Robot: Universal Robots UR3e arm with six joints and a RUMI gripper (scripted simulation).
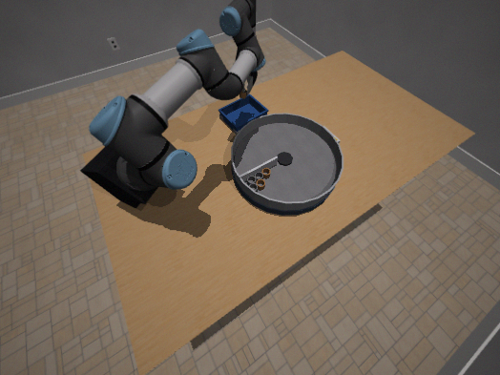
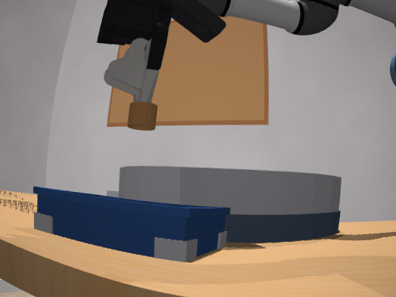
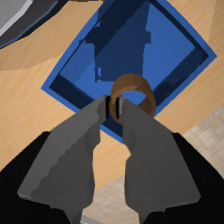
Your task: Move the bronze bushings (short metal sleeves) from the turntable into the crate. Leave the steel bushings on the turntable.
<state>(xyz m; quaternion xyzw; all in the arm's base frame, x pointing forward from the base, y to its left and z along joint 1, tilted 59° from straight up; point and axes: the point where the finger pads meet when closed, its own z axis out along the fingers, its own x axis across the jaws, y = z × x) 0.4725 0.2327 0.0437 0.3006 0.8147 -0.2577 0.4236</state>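
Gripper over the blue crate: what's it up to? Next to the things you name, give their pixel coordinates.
The gripper (image 2: 143,101) (image 3: 113,97) is shut on the wall of a bronze bushing (image 2: 142,116) (image 3: 132,82), held in the air above the blue crate (image 1: 263,112) (image 2: 113,221) (image 3: 209,56). Two more bronze bushings (image 1: 266,173) sit on the turntable (image 1: 305,151) (image 2: 227,191) among steel ones (image 1: 251,179), so the sorting isn't finished.

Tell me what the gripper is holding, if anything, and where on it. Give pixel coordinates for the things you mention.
The gripper (image 2: 145,101) (image 3: 113,97) holds a bronze bushing (image 2: 142,116) (image 3: 131,81), its wall pinched between the fingertips at one side.
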